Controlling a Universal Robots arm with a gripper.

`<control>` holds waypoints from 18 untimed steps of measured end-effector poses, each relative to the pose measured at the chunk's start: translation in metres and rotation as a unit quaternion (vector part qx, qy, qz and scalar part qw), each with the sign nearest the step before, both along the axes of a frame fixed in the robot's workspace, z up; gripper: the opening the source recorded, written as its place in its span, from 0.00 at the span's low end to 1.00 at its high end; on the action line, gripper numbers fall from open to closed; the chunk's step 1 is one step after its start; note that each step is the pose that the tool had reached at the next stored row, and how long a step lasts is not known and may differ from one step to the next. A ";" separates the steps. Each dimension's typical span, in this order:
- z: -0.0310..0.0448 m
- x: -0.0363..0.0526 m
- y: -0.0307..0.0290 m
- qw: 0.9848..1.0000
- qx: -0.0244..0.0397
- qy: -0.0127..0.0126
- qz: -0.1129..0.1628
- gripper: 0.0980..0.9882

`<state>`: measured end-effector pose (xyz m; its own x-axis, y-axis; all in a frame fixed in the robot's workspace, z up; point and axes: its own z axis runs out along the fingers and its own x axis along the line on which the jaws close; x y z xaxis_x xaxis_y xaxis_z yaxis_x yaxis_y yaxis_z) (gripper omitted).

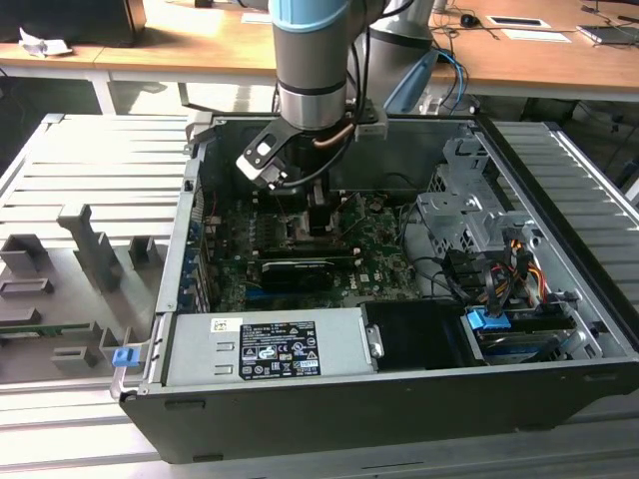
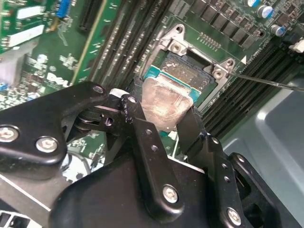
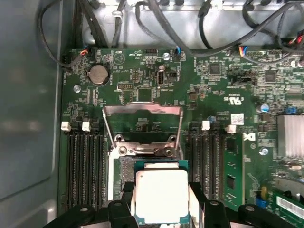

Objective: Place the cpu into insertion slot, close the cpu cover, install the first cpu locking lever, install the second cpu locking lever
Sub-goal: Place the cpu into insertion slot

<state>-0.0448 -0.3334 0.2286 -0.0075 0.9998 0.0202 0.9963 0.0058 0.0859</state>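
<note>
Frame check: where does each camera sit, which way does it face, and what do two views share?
Exterior view: off the arm, raised, looking down into the open computer case; the arm and gripper show.
First wrist view: on the arm, facing down onto the motherboard; the gripper's tips flank the cpu at the insertion slot, cpu cover raised.
Second wrist view: on the arm, looking slantwise along its black fingers at the cpu.
Shared: both wrist views show the gripper shut on the cpu.
</note>
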 end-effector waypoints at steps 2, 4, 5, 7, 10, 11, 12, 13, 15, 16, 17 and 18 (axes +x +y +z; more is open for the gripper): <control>-0.0024 -0.0017 0.0015 1.000 0.000 0.000 0.000 0.48; -0.0036 -0.0027 0.0018 1.000 0.000 0.000 -0.001 0.48; -0.0052 -0.0028 0.0022 1.000 0.000 0.000 -0.002 0.48; -0.0079 -0.0028 0.0027 1.000 -0.001 0.000 -0.008 0.48; -0.0134 -0.0044 0.0074 1.000 -0.003 0.000 -0.013 0.48; -0.0153 -0.0044 0.0091 1.000 -0.004 0.000 -0.013 0.48; -0.0168 -0.0045 0.0099 1.000 -0.005 0.000 -0.013 0.48; -0.0182 -0.0046 0.0104 1.000 -0.006 0.000 -0.013 0.48; -0.0206 -0.0046 0.0112 1.000 -0.006 0.000 -0.013 0.48; -0.0215 -0.0046 0.0121 1.000 -0.007 0.000 -0.013 0.48; -0.0225 -0.0046 0.0131 1.000 -0.007 0.000 -0.013 0.48; -0.0230 -0.0046 0.0136 1.000 -0.007 0.000 -0.013 0.48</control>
<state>-0.0494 -0.3199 0.2056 0.0183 0.9998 0.0058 0.9961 -0.0187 0.0862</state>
